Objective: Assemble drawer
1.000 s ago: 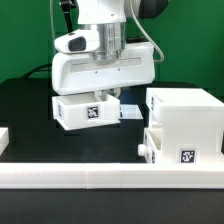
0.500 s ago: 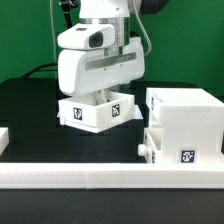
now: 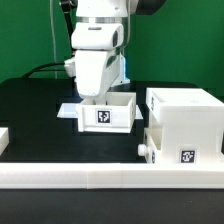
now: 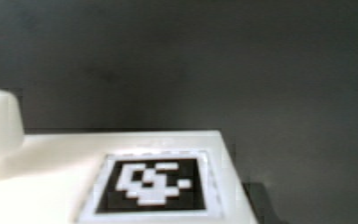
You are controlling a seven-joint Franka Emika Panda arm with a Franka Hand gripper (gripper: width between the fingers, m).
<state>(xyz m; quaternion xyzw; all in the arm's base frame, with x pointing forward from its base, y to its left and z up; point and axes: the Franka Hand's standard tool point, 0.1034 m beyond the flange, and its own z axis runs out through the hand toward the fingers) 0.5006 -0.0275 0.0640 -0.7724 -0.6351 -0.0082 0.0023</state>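
On the black tabletop point(image 3: 30, 110), seen from the exterior view, stood the white parts of a drawer unit, not yet all joined. Largest was the hollow cube-like shell point(image 3: 185, 118), at that view's right. In its lower opening sat a knobbed tray point(image 3: 180, 150) with a black-and-white tag. A second tray point(image 3: 108, 112), also tagged, hung from the gripper near the middle, apart from the shell. The arm reached down into this tray from above, and its gripper point(image 3: 100, 97) was hidden behind the tray's wall, with the jaws nearly closed, holding the tray. A long white rail point(image 3: 100, 178) ran along the front edge. The wrist view showed only a tagged white face and dark tabletop. Judging by this, part was done: only the second tray still awaited fitting into the shell.
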